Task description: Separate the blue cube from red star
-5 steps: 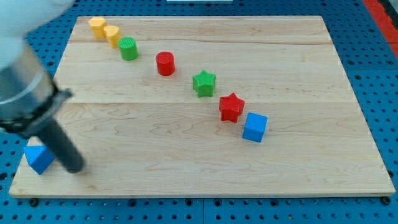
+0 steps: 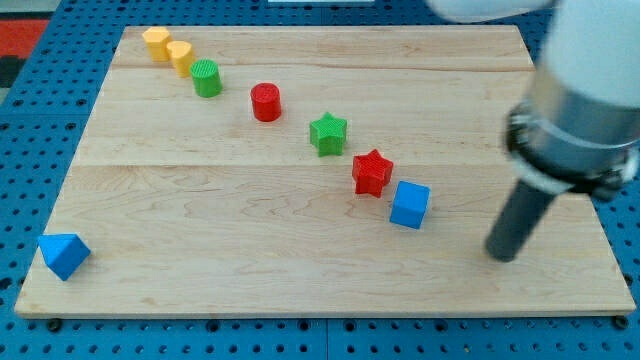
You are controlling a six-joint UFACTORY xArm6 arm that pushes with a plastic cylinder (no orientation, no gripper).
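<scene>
Pictured: my tip [image 2: 503,254] down on the wooden board [image 2: 300,270], to the view's right of the blue cube [image 2: 409,204] and apart from it. No jaws, only a bare rod. Blue cube just beside the red star [image 2: 372,172], at its lower right, near the green star [image 2: 328,133].

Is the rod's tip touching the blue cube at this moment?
Apart. The camera view shows bare wood between my tip and the blue cube; the tip sits to the cube's right, while the red star nearly adjoins the cube's upper-left corner.
</scene>
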